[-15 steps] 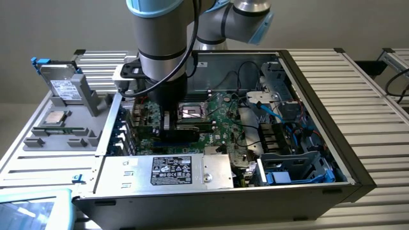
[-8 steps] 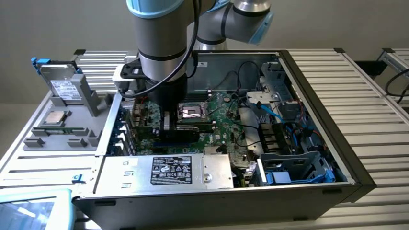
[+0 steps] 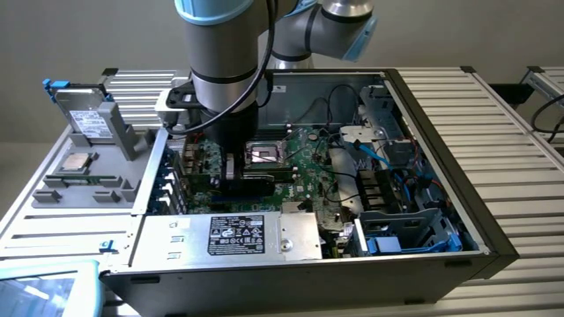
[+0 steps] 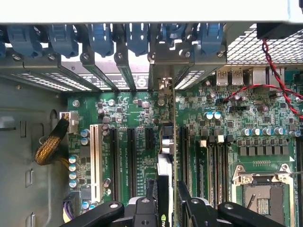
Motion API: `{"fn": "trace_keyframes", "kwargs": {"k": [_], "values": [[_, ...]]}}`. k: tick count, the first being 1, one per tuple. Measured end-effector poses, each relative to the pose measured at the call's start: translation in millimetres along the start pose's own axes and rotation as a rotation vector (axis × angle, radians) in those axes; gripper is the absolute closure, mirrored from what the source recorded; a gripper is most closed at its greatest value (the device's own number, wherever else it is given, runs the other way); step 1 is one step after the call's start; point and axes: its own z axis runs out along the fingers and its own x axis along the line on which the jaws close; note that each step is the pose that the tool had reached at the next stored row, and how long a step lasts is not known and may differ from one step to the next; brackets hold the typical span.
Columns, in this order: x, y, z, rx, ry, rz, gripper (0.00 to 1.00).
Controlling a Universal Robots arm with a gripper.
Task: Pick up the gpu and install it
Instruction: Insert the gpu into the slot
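Observation:
My gripper [image 3: 231,166] reaches down into the open computer case [image 3: 440,132], over the large green motherboard [image 3: 304,165]. In the wrist view the gripper [image 4: 165,203] is shut on the gpu [image 4: 164,142]. The card shows edge-on as a thin dark strip between the two black fingers [image 4: 146,203]. It runs from the fingers along an expansion slot [image 4: 147,142] to the rear slot openings, where its thin metal bracket [image 4: 163,87] lines up with one opening. I cannot tell whether the card's edge sits fully in the slot.
Blue slot latches [image 4: 102,38] line the case's rear wall. Red wires [image 4: 274,85] and a yellow-sleeved cable [image 4: 49,146] lie near the board. A CPU socket [image 3: 264,153] is beside the gripper. A labelled silver box [image 3: 234,234] spans the front. A silver drive [image 3: 88,122] stands on the exterior view's left.

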Motion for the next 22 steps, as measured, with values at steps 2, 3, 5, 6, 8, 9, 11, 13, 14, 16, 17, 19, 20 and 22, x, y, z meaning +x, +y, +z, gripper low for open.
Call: {"fn": "trace_keyframes", "kwargs": {"k": [2, 3, 5, 6, 8, 9, 11, 13, 14, 16, 17, 19, 20, 22], "values": [[0.2, 0.0, -0.1, -0.0006, 0.0001, 0.000, 0.73], [0.3, 0.0, -0.1, -0.0010, 0.0002, -0.001, 0.73], [0.6, 0.0, -0.1, -0.0016, 0.0001, -0.001, 0.73], [0.7, 0.0, -0.1, -0.0018, 0.0001, -0.001, 0.73], [0.7, 0.0, -0.1, -0.0022, 0.0002, -0.001, 0.73], [0.7, 0.0, -0.1, -0.0029, 0.0003, -0.001, 0.73], [0.7, 0.0, -0.2, -0.0048, 0.0004, -0.001, 0.73], [0.7, 0.0, -0.1, -0.0058, 0.0004, -0.001, 0.73], [0.7, 0.0, -0.1, -0.0061, 0.0004, -0.001, 0.73], [0.6, -0.5, 0.1, -0.0075, 0.0003, -0.001, 0.73], [0.4, -0.7, 0.2, -0.0085, 0.0005, 0.001, 0.73], [0.2, -1.4, 0.2, -0.0126, 0.0013, 0.005, 0.73], [0.2, -1.6, 0.2, -0.0145, 0.0019, 0.007, 0.73], [0.2, -1.6, 0.2, -0.0154, 0.0022, 0.008, 0.73]]}}
